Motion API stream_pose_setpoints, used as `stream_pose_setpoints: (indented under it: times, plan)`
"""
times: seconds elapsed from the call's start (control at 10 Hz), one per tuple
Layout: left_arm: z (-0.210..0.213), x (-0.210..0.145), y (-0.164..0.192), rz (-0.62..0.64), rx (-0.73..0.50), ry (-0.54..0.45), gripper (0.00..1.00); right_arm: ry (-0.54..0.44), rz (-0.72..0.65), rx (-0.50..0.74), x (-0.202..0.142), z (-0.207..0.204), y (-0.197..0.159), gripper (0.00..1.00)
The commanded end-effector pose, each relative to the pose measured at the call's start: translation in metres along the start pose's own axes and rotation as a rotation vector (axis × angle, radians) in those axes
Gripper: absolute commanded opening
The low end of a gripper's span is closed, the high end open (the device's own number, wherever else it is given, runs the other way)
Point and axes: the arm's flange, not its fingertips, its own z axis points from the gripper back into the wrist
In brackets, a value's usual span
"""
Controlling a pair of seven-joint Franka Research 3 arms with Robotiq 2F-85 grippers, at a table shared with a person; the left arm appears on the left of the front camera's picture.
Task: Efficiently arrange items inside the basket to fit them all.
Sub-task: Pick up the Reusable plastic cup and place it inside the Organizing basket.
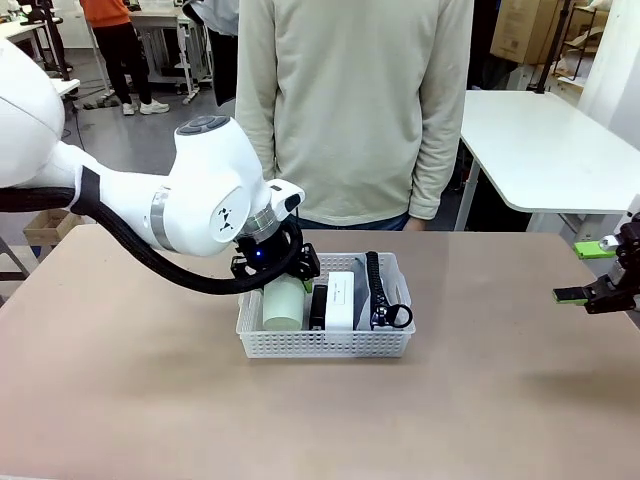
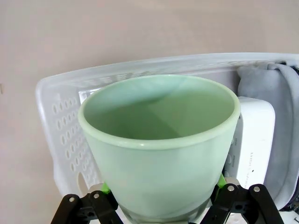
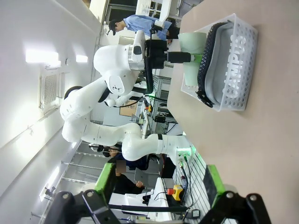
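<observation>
The white perforated basket [image 1: 325, 345] stands mid-table. My left gripper [image 1: 283, 278] reaches into its left end, shut on the pale green cup [image 1: 283, 305]. In the left wrist view the cup [image 2: 159, 149] faces me mouth first, with the green pads [image 2: 105, 188] against its base. To the right of the cup stand the small black slab [image 1: 318, 305], the white box [image 1: 340, 298] and the grey pouch [image 1: 388, 285] with its black zipper. The right wrist view shows the grey pouch [image 3: 229, 56] on edge against the basket wall [image 3: 247, 42]. My right gripper [image 1: 583, 272] hangs open at the table's right edge.
A person in a beige sweater [image 1: 355, 110] stands at the far side of the table, arms down. A white table [image 1: 540, 150] stands behind on the right. Bare tabletop [image 1: 150, 390] lies in front of and on both sides of the basket.
</observation>
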Motion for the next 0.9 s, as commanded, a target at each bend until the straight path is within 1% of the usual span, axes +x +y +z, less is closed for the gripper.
stream_pose_setpoints:
  times: [0.0, 0.2, 0.3, 0.6, 0.7, 0.8]
  plan:
    - [-0.004, 0.008, -0.01, 0.018, 0.033, -0.006, 0.85, -0.008, -0.017, -0.007, 0.001, 0.0, 0.004, 1.0]
    - [-0.005, 0.007, -0.009, 0.011, 0.034, -0.004, 0.85, -0.008, -0.017, -0.007, 0.001, 0.0, 0.004, 1.0]
    - [-0.005, 0.006, -0.009, 0.002, 0.033, -0.003, 1.0, -0.008, -0.017, -0.007, 0.001, 0.0, 0.004, 1.0]
    - [0.004, 0.001, -0.009, -0.01, 0.023, -0.027, 1.0, -0.008, -0.017, -0.007, 0.001, 0.0, 0.004, 1.0]
    - [0.018, -0.004, -0.007, -0.005, -0.017, -0.028, 1.0, -0.008, -0.017, -0.007, 0.001, 0.0, 0.004, 1.0]
    - [0.032, -0.009, -0.004, -0.012, -0.089, -0.007, 1.0, -0.008, -0.017, -0.007, 0.001, 0.0, 0.004, 1.0]
